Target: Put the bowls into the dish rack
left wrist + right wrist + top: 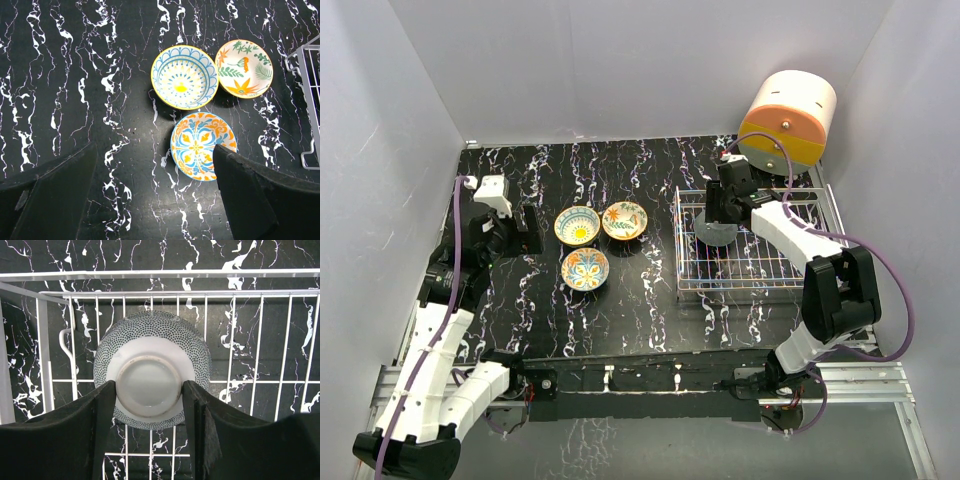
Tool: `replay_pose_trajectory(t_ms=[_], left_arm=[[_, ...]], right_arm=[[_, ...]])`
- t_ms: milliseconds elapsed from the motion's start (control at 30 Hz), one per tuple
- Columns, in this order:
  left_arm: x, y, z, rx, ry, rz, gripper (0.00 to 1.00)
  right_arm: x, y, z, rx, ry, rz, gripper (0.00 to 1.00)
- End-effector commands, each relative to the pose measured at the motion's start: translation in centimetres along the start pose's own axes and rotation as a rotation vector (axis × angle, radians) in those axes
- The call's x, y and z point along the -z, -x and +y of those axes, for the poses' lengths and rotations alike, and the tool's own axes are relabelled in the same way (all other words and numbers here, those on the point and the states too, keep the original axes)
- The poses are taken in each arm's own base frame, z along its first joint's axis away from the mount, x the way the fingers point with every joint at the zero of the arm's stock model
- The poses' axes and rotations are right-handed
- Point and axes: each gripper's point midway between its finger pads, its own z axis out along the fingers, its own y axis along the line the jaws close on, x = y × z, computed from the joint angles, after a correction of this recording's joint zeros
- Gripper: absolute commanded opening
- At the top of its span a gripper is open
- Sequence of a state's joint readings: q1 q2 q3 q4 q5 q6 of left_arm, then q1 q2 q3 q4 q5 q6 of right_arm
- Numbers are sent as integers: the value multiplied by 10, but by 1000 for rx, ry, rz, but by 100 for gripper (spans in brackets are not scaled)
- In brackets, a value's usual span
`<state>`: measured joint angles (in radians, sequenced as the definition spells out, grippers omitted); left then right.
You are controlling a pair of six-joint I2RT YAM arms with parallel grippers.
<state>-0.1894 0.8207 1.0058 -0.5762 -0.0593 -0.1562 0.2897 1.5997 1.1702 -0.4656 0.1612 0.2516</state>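
Observation:
Three painted bowls sit on the black marbled table: a blue-and-yellow one (577,225) (184,76), a leaf-patterned one (625,220) (244,67) and an orange-and-blue one (585,268) (199,146). My left gripper (525,232) (155,150) is open and empty, just left of them; its right finger overlaps the orange-and-blue bowl's edge in the left wrist view. My right gripper (720,215) (148,390) is closing on the foot of the speckled grey bowl (716,234) (150,365), upside down at the left end of the wire dish rack (720,290) (240,292).
A round cream-orange-yellow drawer unit (788,118) stands behind the rack at the back right. The rack's left edge (307,75) shows at the right of the left wrist view. White walls enclose the table on three sides.

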Motion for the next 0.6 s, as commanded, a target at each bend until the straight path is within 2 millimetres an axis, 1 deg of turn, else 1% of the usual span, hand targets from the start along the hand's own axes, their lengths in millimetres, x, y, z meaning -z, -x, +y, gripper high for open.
replay_pose_trajectory(t_ms=[0,67,167,267,467,567], left_arm=[[6,8,-4,-12,-22,-31,97],[5,8,-5,-14,-26,-31,97],[4,9,-5,-14,-27,-30,97],[5,9,-5,-14,-28,-32,97],[6,10,-6,-12,-35,-33,97],[6,10,-7,-12,-40,-34,97]], right_arm=[[6,17,1,9,-15,-45,55],[5,18,1,11,-18,-45,55],[6,19,-1,12,-30,-50,47],[10,23,-8,9,-61,-67,42],[29,35,-18,0,-105,-118,41],[37,39,-32,-21,-138,-139,41]])
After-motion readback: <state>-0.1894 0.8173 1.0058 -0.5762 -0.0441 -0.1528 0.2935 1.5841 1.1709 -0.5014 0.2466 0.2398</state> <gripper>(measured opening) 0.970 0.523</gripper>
